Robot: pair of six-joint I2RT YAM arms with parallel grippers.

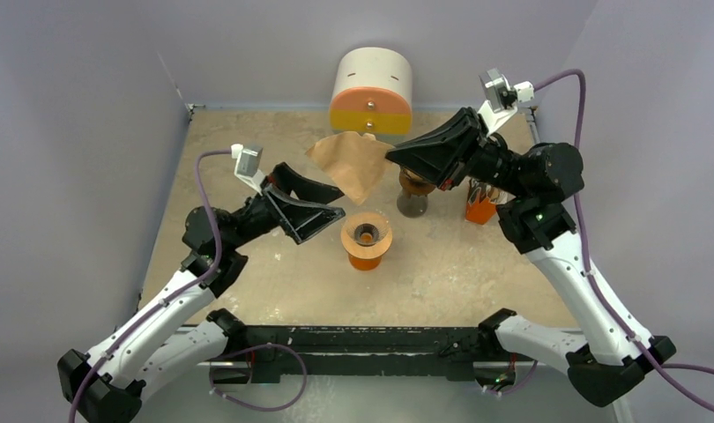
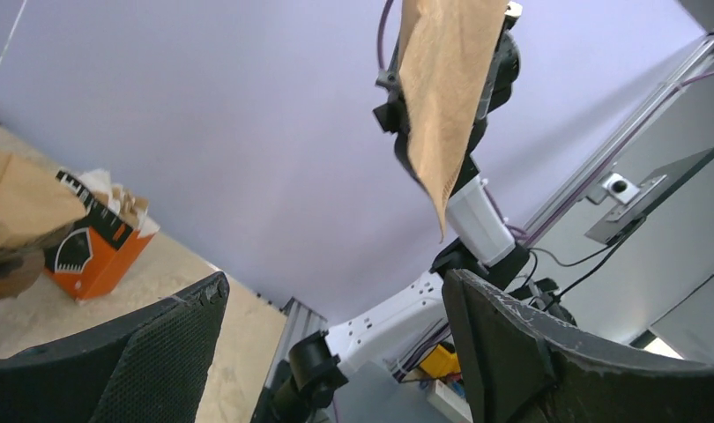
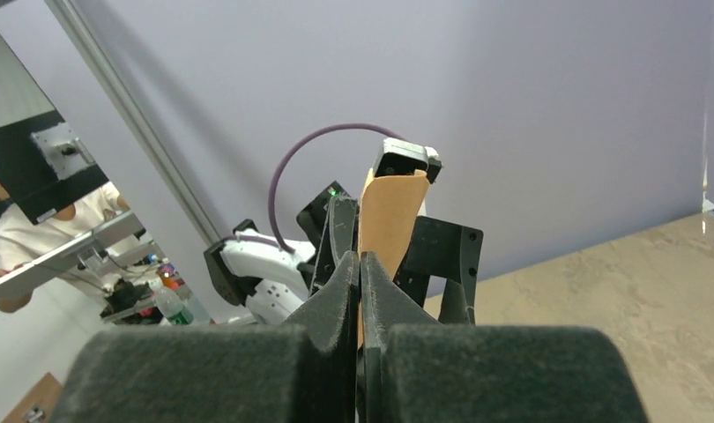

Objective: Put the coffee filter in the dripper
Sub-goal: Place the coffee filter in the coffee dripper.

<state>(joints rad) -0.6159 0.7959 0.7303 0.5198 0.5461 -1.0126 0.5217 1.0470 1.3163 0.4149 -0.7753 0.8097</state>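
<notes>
A brown paper coffee filter [image 1: 353, 163] hangs in the air behind the dripper, pinched at its right edge by my right gripper [image 1: 393, 157]. In the right wrist view that gripper [image 3: 360, 260] is shut on the filter [image 3: 390, 211], which stands edge-on beyond the tips. The orange dripper [image 1: 366, 236] sits upright on the table, its cone empty. My left gripper [image 1: 340, 204] is just left of the dripper and below the filter, open and empty. Through the left wrist view's gripper [image 2: 334, 282], the filter [image 2: 446, 97] hangs above and apart from the fingers.
A white and orange cylinder [image 1: 372, 88] stands at the back wall. A holder with brown filters [image 1: 413, 194] stands under the right gripper. To its right is an orange box [image 1: 481, 207]. Walls close in the table on three sides.
</notes>
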